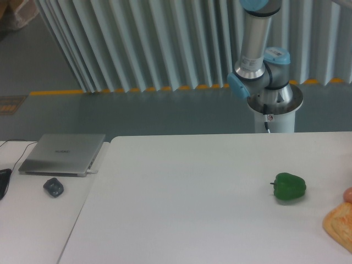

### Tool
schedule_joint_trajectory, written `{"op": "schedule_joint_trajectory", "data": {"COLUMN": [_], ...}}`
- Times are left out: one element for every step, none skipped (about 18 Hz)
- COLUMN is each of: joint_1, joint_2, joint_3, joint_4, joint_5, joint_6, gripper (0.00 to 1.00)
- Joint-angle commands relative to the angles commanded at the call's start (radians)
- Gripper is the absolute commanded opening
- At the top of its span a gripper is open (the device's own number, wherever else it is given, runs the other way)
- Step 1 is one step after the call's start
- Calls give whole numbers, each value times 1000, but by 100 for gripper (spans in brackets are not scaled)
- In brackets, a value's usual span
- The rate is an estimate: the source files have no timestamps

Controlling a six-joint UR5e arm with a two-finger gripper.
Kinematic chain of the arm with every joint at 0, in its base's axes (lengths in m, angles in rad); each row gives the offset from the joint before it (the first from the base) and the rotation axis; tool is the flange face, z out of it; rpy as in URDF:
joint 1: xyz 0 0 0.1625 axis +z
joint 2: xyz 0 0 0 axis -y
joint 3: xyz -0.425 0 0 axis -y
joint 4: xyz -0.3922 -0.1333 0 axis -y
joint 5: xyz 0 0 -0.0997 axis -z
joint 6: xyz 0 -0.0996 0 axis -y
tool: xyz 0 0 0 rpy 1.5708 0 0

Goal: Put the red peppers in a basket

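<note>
No red pepper shows in this view; it is hidden or out of frame. The gripper is out of view too: only the arm's base and lower links [258, 66] show, rising past the top edge behind the table. A green bell pepper [289, 186] lies on the white table at the right. The edge of a piece of bread shows at the lower right corner. A sliver of a pinkish round fruit [348, 194] peeks in at the right edge just above the bread.
A closed grey laptop [63, 154] sits on the left side table, with a small dark object [53, 187] in front of it and a black item [3, 181] at the left edge. The arm's white pedestal [273, 115] stands behind the table's far edge.
</note>
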Motion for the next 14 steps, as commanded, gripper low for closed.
{"op": "schedule_joint_trajectory", "data": {"joint_1": [-2,-8,-20,-31,-37,-37,-37,-37,-37,-37,-37,-37,-37,-37], "joint_2": [-6,-15,-18,-24,-29,-29,-29,-29,-29,-29,-29,-29,-29,-29], "joint_3": [9,12,15,17,20,21,21,23,22,23,22,21,21,21], "joint_4": [0,0,2,2,2,2,2,2,2,2,2,2,2,2], "joint_5": [-2,-3,1,3,5,6,5,6,6,8,8,8,8,8], "joint_6": [-11,-21,-34,-54,-64,-71,-71,-71,-71,-71,-71,-71,-71,-71], "gripper": [100,100,100,100,100,100,100,100,100,100,100,100,100,100]}}
